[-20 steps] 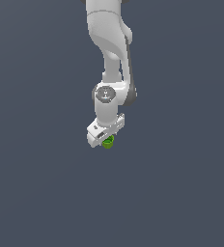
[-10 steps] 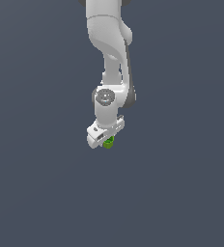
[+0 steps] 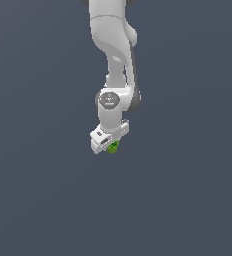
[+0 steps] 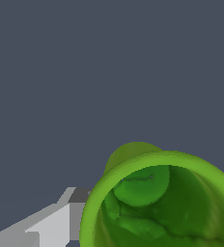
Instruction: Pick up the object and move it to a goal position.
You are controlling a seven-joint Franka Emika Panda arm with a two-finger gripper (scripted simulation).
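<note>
The object is a small bright green hollow cylinder (image 3: 113, 146) with a darker green inside. In the exterior view it peeks out just under the white gripper (image 3: 109, 143), mostly hidden by the gripper body. In the wrist view the cylinder (image 4: 157, 202) is very close to the camera and I look into its open mouth. One grey and white finger (image 4: 56, 222) lies against its side. The other finger is out of view. The gripper is shut on the cylinder.
The white arm (image 3: 115, 60) comes down from the top of the exterior view. A flat dark grey-blue surface (image 3: 48, 190) fills everything around it.
The gripper with the green cylinder has hardly moved in the exterior view. The grip looks the same.
</note>
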